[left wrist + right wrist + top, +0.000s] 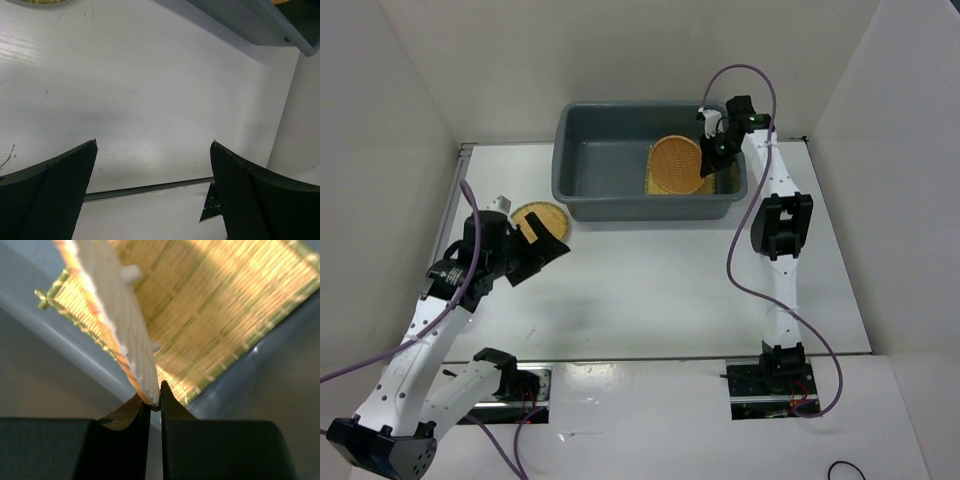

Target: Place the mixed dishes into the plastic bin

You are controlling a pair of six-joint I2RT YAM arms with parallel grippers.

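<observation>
Black mesh pads [55, 190] of the left gripper [154, 144] stand wide apart with nothing between them. That arm is folded low on my near left, wrist tipped down over the white table [650, 290]. Just beyond it the round woven plate [535, 215] lies flat on the table, right beside the bin's near left corner. I judge it light, fairly stiff and rough enough not to slip. Lying flat, it offers only its rim, so I would pinch an edge or tip it up first. Farther off, the right arm is stretched nearly straight to the bin's far right corner, wrist bent down inside. The right gripper [160, 387] is closed on the very edge of the orange disc [677, 165]. It holds the disc tilted above the square mat [225, 315], which lies on the bin floor. The disc looks thin, rigid and light, but so small a bite at the rim could let it swing or slide. I cannot find the clear item in any view.
</observation>
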